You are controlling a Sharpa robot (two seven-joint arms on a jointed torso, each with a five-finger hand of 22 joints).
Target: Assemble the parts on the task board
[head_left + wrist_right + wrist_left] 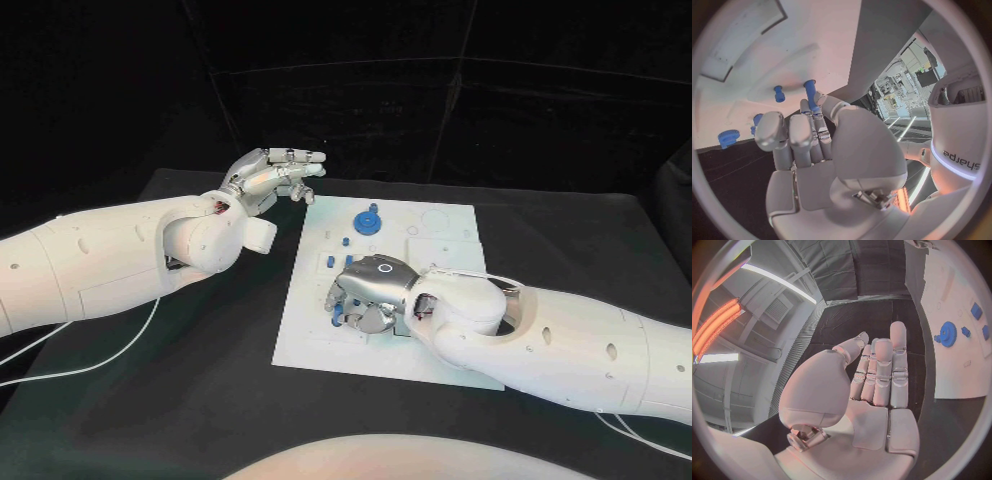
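Left hand (274, 176) raised off the table, just left of the board's (447, 225) far left corner; fingers apart, lightly curled, holding nothing. Board at table (173, 420) centre. On its far part: blue gear (369, 220), small pegs (340, 244) nearer. Right hand (372, 296) palm down over the near left part, fingertips (811, 111) beside an upright blue peg (809, 91).
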